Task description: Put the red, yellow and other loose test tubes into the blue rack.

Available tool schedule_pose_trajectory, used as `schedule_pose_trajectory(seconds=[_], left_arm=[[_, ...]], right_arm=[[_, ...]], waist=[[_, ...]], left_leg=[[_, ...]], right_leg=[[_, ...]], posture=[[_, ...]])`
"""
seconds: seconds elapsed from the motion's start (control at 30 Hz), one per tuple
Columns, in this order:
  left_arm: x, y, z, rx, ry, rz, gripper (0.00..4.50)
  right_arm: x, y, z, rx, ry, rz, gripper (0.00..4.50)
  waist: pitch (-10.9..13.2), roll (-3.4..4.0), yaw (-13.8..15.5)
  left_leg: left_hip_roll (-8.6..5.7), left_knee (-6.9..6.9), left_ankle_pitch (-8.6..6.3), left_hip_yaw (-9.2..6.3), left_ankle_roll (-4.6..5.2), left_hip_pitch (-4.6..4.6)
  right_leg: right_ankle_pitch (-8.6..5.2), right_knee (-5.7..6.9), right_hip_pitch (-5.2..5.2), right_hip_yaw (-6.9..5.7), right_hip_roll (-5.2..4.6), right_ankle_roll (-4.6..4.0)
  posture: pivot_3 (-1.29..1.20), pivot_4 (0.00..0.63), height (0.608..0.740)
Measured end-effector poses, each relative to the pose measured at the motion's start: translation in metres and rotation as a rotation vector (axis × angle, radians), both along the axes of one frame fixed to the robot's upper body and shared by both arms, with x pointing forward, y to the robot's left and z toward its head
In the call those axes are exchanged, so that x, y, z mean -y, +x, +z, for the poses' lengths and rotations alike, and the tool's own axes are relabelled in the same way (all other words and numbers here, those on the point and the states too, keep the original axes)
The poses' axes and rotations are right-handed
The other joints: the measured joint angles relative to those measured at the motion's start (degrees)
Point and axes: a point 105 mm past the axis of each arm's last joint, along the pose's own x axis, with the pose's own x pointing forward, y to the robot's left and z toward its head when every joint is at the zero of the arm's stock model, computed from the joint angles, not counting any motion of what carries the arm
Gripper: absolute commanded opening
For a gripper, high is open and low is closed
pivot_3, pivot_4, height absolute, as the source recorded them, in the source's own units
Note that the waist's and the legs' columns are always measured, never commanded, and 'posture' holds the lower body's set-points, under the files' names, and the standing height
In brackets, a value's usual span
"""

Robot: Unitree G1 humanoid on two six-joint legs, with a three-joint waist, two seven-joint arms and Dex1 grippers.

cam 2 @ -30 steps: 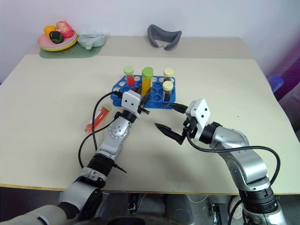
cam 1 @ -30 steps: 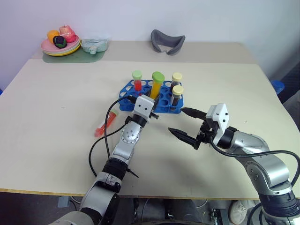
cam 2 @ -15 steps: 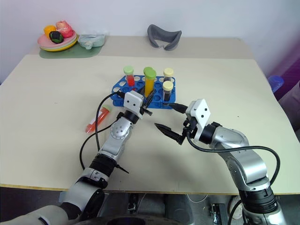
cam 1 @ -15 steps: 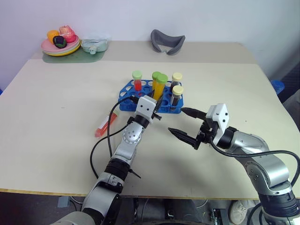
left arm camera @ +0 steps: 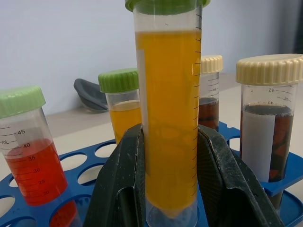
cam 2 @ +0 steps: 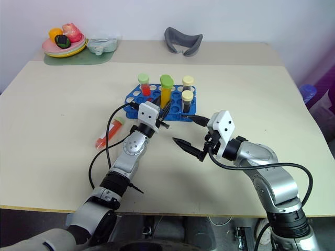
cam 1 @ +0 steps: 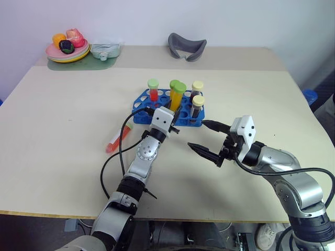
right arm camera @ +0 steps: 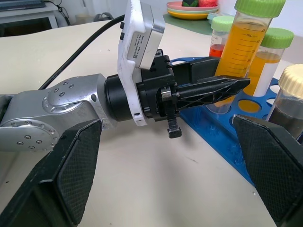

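Observation:
The blue rack (cam 1: 142,102) stands mid-table and holds a red tube (cam 1: 153,90), a yellow tube (cam 1: 172,90) and two dark tubes with cream caps (cam 1: 198,104). My left gripper (left arm camera: 170,142) is shut on a second yellow test tube (left arm camera: 168,109) with a green cap. It holds the tube upright with its lower end at a hole on the rack's near side. A loose red tube (cam 1: 116,139) lies on the table left of my left arm. My right gripper (cam 1: 197,134) hangs open and holds nothing, in front of the rack and to its right.
A plate of toy fruit (cam 1: 67,50) and a green mat with a packet (cam 1: 105,52) sit at the far left corner. A grey curved object (cam 1: 187,46) lies at the far middle. A black cable (cam 1: 122,137) loops beside my left arm, near the loose red tube.
The held yellow tube has shifted slightly right, so the racked yellow tube's green cap now shows beside it. The right gripper has not moved.

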Motion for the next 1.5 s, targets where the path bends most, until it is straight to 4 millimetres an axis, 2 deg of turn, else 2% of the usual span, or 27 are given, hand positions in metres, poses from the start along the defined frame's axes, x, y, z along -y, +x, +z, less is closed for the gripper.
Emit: schedule_pose_trajectory(seconds=[0.27,0.47,0.73,0.8,0.83,0.9,0.93,1.0,1.17,1.5], left_arm=[[0.001,0.000,0.000,-0.013,-0.017,-0.001,0.89],[0.001,0.002,-0.011,-0.088,-0.039,-0.025,0.89],[-0.001,0.001,-0.011,-0.069,0.004,-0.016,0.89],[-0.001,0.001,-0.011,-0.062,0.013,-0.016,1.90],[-0.001,0.001,-0.011,-0.061,0.012,-0.016,2.17],[-0.002,0.001,-0.010,-0.058,0.007,-0.012,3.05],[-0.002,0.001,-0.010,-0.056,0.006,-0.010,3.65],[-0.003,0.000,-0.010,-0.054,0.005,-0.007,4.44],[-0.010,-0.007,-0.006,-0.049,-0.015,-0.031,4.44],[-0.060,-0.037,0.017,-0.046,0.017,-0.067,4.44]], right_arm=[[0.000,0.000,0.000,0.000,0.000,0.000,4.50],[0.000,0.000,0.000,0.000,0.001,0.001,4.50],[-0.001,0.000,0.000,-0.001,0.003,0.001,4.50],[-0.001,0.000,0.000,-0.001,0.004,0.001,4.50],[-0.001,0.000,0.000,-0.001,0.005,0.001,4.50],[-0.001,0.000,0.000,-0.001,0.007,0.001,4.50],[-0.001,0.000,0.000,-0.001,0.008,0.001,4.50],[-0.001,0.000,0.000,-0.001,0.010,0.001,4.50],[-0.002,0.001,0.001,0.004,0.011,0.001,4.50],[-0.002,0.000,0.002,0.005,0.011,0.006,4.50]], waist=[[0.0,0.00,0.0],[0.0,0.00,0.0],[0.0,0.00,0.0],[0.0,0.00,0.0],[0.0,0.00,0.0],[0.0,0.00,0.0],[0.0,0.00,0.0],[0.0,0.00,0.0],[0.0,0.00,-0.1],[0.0,0.01,-0.1]], left_leg=[[0.00,0.00,0.00,0.00,0.00,0.00],[0.00,0.00,0.00,0.00,0.00,-0.01],[0.00,-0.01,0.00,0.00,0.00,0.00],[0.00,-0.01,0.00,0.00,0.00,0.00],[0.00,-0.01,0.00,0.00,0.00,0.00],[0.00,-0.01,0.00,0.00,0.00,0.00],[0.00,-0.01,0.00,0.00,0.00,0.00],[0.00,-0.01,0.00,0.00,0.00,0.00],[0.02,-0.01,0.00,0.00,0.00,0.00],[0.04,-0.01,0.00,-0.02,0.00,-0.01]], right_leg=[[0.00,0.00,0.00,0.00,0.00,0.00],[0.00,-0.01,0.00,0.00,0.00,0.00],[0.00,-0.01,0.00,0.00,0.01,0.00],[0.00,-0.01,0.00,0.00,0.01,0.00],[0.00,-0.01,0.00,0.00,0.00,0.00],[0.00,-0.01,0.00,0.00,0.00,0.00],[0.00,-0.01,0.00,0.00,0.00,0.00],[0.00,-0.01,0.00,0.00,0.00,0.00],[0.00,-0.01,0.00,0.00,0.00,0.00],[0.00,-0.01,0.01,0.02,-0.02,0.00]], posture=[[0.00,0.150,0.735],[0.00,0.150,0.735],[0.00,0.150,0.735],[0.00,0.150,0.735],[0.00,0.150,0.735],[0.00,0.150,0.735],[0.00,0.150,0.735],[0.00,0.150,0.735],[0.00,0.150,0.735],[0.00,0.150,0.735]])
